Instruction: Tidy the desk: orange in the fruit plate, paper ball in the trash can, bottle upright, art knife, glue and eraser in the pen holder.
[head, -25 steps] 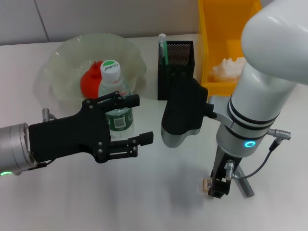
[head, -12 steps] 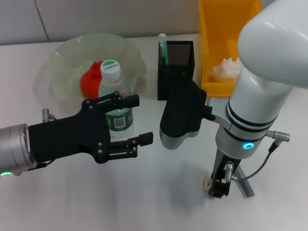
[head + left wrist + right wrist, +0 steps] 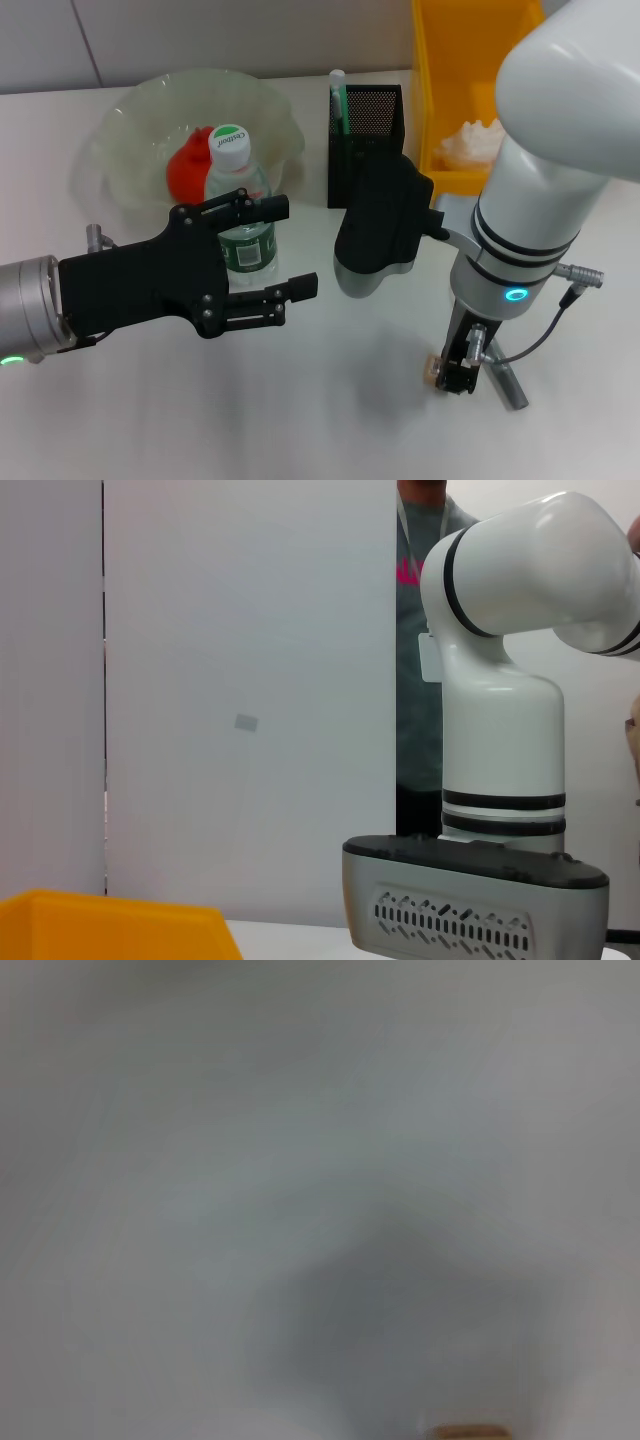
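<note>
Head view, left gripper point(image 3: 285, 247): I see it held over the near left of the desk, its black fingers spread apart with nothing between them, just in front of the bottle.
Head view, bottle point(image 3: 238, 205): it stands upright at the near edge of the fruit plate, white-and-green cap on top; my left gripper's upper finger crosses in front of it just above its label.
Head view, fruit plate point(image 3: 136, 112): the pale green wavy bowl sits at the far left, and the orange point(image 3: 186, 166) lies inside it, partly hidden behind the bottle.
Head view, pen holder point(image 3: 372, 118): the black mesh cup stands at the far middle with a green-and-white stick poking out of its left corner; my right arm's black wrist block covers its lower front.
Head view, trash can point(image 3: 448, 60): the yellow bin is at the far right, with the paper ball point(image 3: 472, 142) lying in it.
Head view, right gripper point(image 3: 456, 375): it points straight down at the near right of the desk, tips at the desk surface right at the eraser point(image 3: 432, 371); the fingers are closed on it.
Head view, eraser: only a small beige edge shows beside the gripper tip, next to a grey cylindrical piece lying on the desk.
Left wrist view: I get the trash can corner low down, my right arm's white column and a wall behind.
Right wrist view: blurred desk surface with a dark shadow, and a beige sliver of the eraser point(image 3: 468, 1431) at the frame's edge.
</note>
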`<state>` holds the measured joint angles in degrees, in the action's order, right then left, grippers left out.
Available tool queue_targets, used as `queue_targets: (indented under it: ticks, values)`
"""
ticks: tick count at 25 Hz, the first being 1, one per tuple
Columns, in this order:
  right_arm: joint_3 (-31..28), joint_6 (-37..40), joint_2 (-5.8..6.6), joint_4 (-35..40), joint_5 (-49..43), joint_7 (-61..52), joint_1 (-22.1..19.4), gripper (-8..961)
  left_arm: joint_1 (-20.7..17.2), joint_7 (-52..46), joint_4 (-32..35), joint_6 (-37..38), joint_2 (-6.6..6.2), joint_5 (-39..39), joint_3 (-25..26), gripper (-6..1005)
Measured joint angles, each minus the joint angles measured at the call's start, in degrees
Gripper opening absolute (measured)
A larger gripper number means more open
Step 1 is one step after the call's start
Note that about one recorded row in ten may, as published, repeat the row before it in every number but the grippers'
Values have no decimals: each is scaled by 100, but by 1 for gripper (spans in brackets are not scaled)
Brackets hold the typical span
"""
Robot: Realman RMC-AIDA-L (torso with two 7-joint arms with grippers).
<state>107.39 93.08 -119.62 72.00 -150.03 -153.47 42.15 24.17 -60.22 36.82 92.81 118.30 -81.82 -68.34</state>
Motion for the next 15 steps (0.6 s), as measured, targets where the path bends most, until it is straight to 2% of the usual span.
queue_targets:
  ticks: [4, 15]
  values:
    - [-100, -9, 1, 151, -101, -5, -43, 253, 0, 2, 3, 0, 0, 0, 4, 815]
    - [-824, -365, 25, 910, -246, 147, -371, 252, 3, 2, 17, -1, 0, 6, 4, 815]
